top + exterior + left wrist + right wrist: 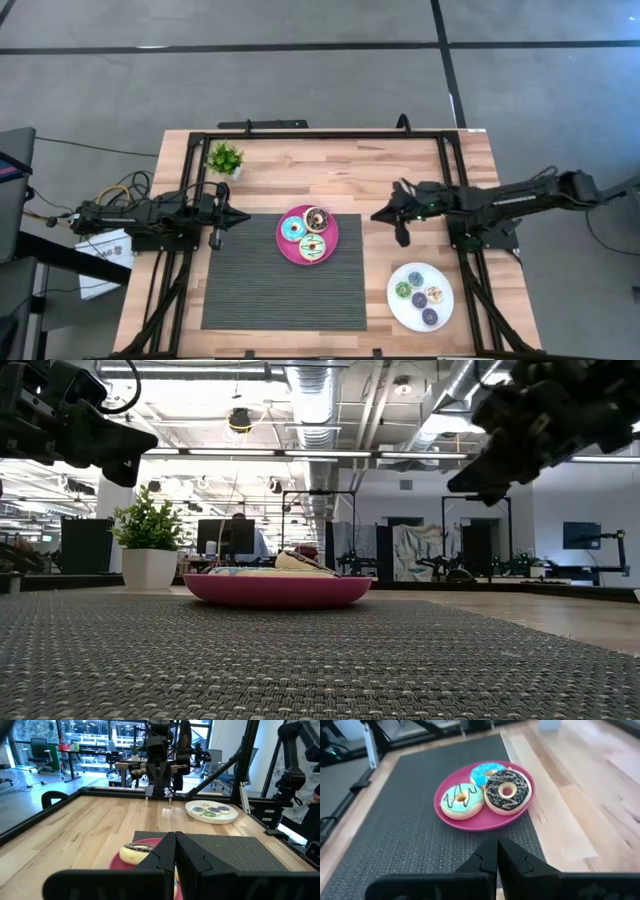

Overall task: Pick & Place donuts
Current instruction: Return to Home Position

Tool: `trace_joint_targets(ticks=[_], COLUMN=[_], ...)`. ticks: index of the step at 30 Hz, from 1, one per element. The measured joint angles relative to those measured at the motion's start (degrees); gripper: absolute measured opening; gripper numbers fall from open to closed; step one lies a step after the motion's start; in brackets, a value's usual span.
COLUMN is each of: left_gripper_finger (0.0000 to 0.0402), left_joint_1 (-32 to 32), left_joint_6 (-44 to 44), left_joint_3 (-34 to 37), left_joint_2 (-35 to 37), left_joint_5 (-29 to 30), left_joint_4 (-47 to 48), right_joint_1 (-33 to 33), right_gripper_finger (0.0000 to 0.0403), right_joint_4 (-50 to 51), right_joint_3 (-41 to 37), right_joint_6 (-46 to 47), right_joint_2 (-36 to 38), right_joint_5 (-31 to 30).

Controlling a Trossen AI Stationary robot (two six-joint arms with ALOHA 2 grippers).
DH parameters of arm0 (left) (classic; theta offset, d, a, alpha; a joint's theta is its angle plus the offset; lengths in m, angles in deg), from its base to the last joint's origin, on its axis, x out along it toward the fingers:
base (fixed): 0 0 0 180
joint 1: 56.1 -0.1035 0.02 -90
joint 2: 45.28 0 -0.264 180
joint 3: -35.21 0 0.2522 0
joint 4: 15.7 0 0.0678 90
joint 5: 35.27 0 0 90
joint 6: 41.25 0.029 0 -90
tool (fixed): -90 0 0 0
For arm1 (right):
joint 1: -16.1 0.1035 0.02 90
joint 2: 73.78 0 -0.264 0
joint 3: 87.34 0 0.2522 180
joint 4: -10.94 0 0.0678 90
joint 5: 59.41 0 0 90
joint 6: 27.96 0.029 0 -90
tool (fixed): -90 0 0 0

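Three donuts lie on a pink plate (330,236) at the mat's far edge: a blue one (292,229), a chocolate one (317,217) and a mint one (312,246). The right wrist view shows the same mint (462,800), blue (485,771) and chocolate (508,791) donuts. Several more donuts sit on a white plate (420,318) near the table's right front. My left gripper (242,214) is shut, level, left of the pink plate. My right gripper (378,215) is shut and empty, right of the pink plate and above the table.
A dark ribbed mat (283,285) covers the table's middle. A small potted plant (225,158) stands at the far left. A black frame rail (320,134) runs around the wooden table. Bare wood lies between the mat and the white plate.
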Motion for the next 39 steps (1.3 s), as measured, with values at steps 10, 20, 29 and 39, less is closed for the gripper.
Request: trace_joint_targets(ticks=[10,20,29,39], left_gripper_finger=[0.0000,0.0000,0.0000,0.0000], left_joint_1=[0.0,0.0,0.0,0.0], left_joint_6=[0.0,0.0,0.0,0.0], left_joint_3=[0.0,0.0,0.0,0.0], left_joint_2=[0.0,0.0,0.0,0.0], left_joint_5=[0.0,0.0,0.0,0.0], left_joint_4=[0.0,0.0,0.0,0.0], right_joint_1=[-0.1,-0.1,-0.1,-0.1], right_gripper_finger=[0.0000,0.0000,0.0000,0.0000], right_joint_4=[-0.5,1.2,8.6,17.2], right_joint_3=[-7.2,-10.7,-10.7,-10.7], right_joint_6=[0.0,0.0,-0.5,-3.6], right_joint_2=[15.5,30.4,41.8,52.6], right_joint_5=[-0.9,-4.2,-4.2,-4.4])
